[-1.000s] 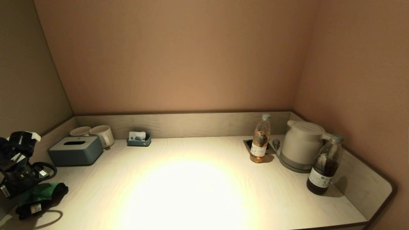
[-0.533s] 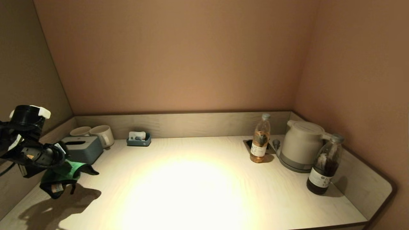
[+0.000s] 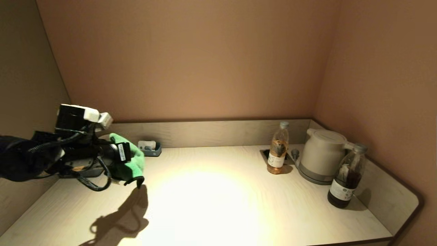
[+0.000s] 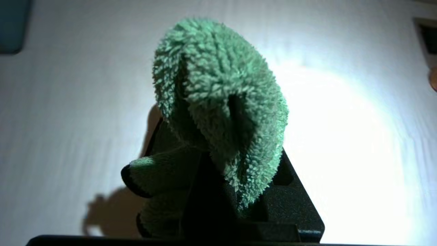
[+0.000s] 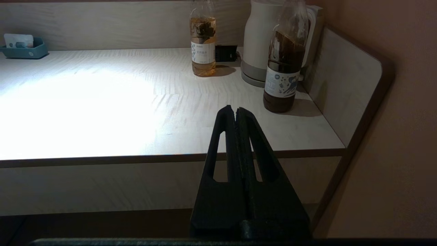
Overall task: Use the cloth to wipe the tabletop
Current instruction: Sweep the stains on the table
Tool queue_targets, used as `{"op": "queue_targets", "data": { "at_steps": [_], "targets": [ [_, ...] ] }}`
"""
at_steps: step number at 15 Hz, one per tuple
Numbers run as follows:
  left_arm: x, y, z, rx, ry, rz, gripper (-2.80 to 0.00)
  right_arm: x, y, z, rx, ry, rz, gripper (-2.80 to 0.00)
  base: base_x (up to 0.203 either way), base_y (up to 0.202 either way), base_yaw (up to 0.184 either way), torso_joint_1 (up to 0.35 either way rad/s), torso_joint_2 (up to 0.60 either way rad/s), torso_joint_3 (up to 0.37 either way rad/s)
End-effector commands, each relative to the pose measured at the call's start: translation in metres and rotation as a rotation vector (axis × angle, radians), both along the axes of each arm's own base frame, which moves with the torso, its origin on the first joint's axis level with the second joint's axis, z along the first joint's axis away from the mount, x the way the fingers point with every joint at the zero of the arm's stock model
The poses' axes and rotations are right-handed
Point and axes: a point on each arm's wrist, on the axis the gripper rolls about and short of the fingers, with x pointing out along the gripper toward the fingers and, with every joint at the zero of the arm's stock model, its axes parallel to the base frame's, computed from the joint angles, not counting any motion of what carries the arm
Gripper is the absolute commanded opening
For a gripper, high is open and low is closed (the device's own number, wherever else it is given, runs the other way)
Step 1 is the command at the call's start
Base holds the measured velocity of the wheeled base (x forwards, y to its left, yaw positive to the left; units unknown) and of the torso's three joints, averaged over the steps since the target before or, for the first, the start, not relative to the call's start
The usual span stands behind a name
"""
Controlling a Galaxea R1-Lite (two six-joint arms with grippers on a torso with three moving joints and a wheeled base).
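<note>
My left gripper is shut on a fluffy green cloth and holds it above the left part of the pale tabletop, clear of the surface. In the left wrist view the cloth bunches over and hides the fingertips, with the lit tabletop beyond. My right gripper is shut and empty, parked in front of the table's front edge at the right; it is out of the head view.
A small blue tray stands at the back left. A pale-drink bottle, a white kettle and a dark-drink bottle stand at the back right, near a recessed socket. Low walls edge the table.
My left arm has lifted the cloth from the table's front left corner and carried it up and to the right, now covering the tissue box and mugs from view.
</note>
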Motion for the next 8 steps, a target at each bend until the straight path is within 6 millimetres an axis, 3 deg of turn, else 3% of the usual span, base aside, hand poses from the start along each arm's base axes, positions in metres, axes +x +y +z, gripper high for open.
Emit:
{"op": "queue_targets", "data": {
  "at_steps": [1, 4, 7, 8],
  "targets": [
    [0.022, -0.019, -0.043, 0.027, 0.005, -0.052, -2.8, 0.0, 0.0, 0.0, 0.0, 0.001, -0.001, -2.8, 0.0, 0.0, 0.0, 0.0, 0.0, 0.0],
    [0.041, -0.041, -0.072, 0.059, -0.12, -0.132, -2.8, 0.0, 0.0, 0.0, 0.0, 0.001, -0.001, -2.8, 0.0, 0.0, 0.0, 0.0, 0.0, 0.0],
    [0.042, -0.049, -0.076, 0.077, -0.152, -0.166, -2.8, 0.0, 0.0, 0.0, 0.0, 0.001, -0.001, -2.8, 0.0, 0.0, 0.0, 0.0, 0.0, 0.0],
    [0.042, -0.062, -0.076, 0.075, -0.164, -0.199, -2.8, 0.0, 0.0, 0.0, 0.0, 0.001, 0.0, -2.8, 0.0, 0.0, 0.0, 0.0, 0.0, 0.0]
  ]
}}
